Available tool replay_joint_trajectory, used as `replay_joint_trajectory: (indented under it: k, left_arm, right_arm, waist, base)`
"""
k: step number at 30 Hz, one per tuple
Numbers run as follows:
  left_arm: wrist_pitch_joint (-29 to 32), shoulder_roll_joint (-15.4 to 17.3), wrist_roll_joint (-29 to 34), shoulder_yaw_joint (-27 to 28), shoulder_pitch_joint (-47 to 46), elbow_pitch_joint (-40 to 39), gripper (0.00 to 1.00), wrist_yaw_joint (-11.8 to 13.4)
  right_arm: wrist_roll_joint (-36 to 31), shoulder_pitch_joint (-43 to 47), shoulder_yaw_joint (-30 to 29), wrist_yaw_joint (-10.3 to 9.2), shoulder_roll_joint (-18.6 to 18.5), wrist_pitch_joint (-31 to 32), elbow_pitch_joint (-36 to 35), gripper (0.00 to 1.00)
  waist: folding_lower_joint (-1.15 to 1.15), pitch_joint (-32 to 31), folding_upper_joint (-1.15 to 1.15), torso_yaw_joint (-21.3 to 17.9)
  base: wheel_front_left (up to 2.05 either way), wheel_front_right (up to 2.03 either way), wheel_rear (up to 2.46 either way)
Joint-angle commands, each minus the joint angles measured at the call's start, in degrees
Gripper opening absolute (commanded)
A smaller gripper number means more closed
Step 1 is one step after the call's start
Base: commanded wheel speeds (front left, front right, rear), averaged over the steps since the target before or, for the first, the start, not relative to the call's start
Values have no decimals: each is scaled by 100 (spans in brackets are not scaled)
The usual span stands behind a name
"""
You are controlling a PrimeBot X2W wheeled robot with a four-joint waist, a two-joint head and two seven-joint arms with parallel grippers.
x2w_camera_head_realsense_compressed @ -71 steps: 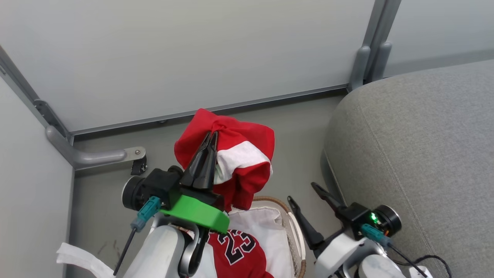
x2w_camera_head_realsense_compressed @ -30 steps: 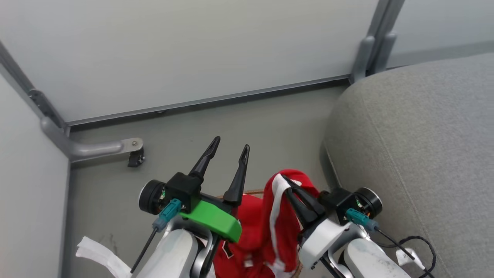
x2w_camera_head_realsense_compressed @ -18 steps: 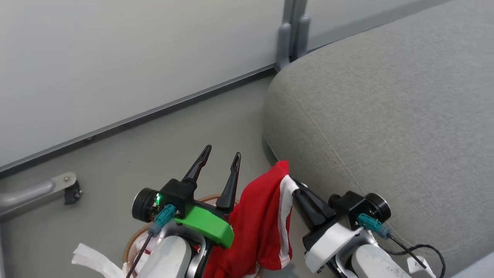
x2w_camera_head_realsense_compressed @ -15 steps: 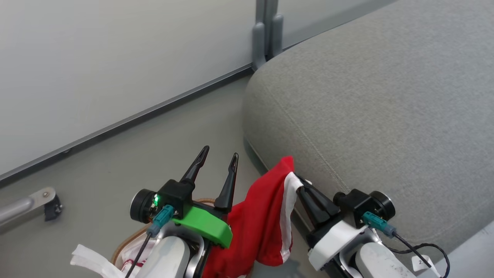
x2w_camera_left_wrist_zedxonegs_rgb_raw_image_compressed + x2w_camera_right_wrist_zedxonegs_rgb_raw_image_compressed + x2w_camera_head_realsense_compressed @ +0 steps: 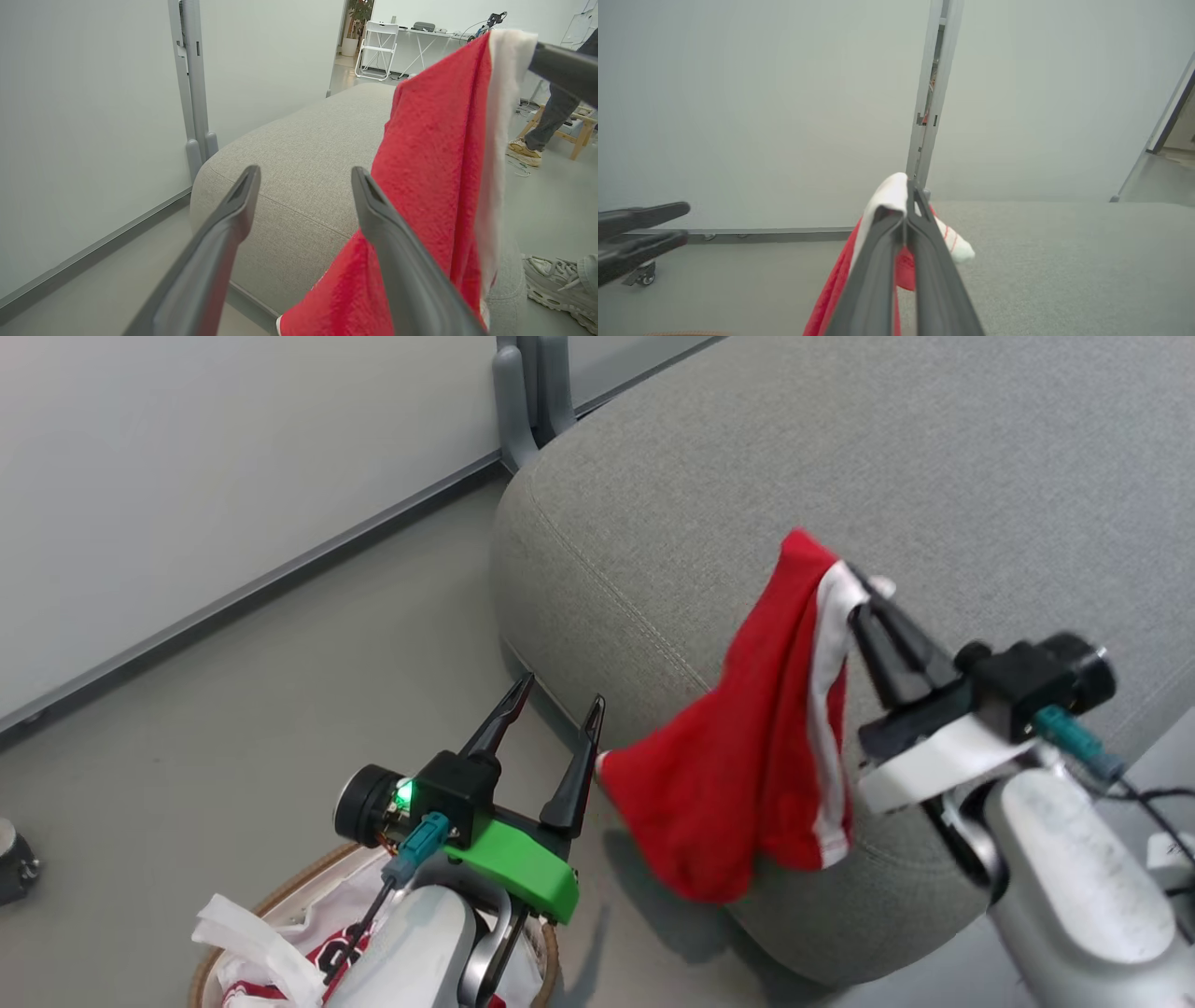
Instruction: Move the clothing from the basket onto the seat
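Right claw (image 5: pixel 854 586) is pinching the red garment (image 5: pixel 738 775) by its white trim, dangling it at the seat (image 5: pixel 934 448) edge — transfer step. Left claw (image 5: pixel 562 691) is hovering spread and empty near the basket (image 5: pixel 271 896). Next is needing more reach inward, then release.

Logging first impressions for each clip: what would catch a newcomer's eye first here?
A red garment with white trim dangles from the shut right claw at the edge of the grey seat. Lower left, the open left claw hovers near the basket.
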Motion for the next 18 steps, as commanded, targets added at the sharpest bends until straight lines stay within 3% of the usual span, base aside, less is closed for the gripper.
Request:
replay_joint_trajectory:
  k: [1,9,18]
  left_arm:
    - [3,33,100,13,-106,1,100,-40]
    - [3,32,466,114,-312,-25,100,-85]
    - [3,34,716,-60,-845,-88,100,-133]
  right_arm:
    - [-53,-335,-74,-8,-205,-12,-58,0]
    - [-226,-2289,-340,-8,-1318,-10,274,0]
    - [-520,-3748,-910,-8,-2069,-7,1147,0]
  waist:
    - [0,227,0,-56]
    - [0,887,0,-1]
    - [0,1763,0,531]
  base:
    - [0,0,0]
    - [0,0,0]
    - [0,0,0]
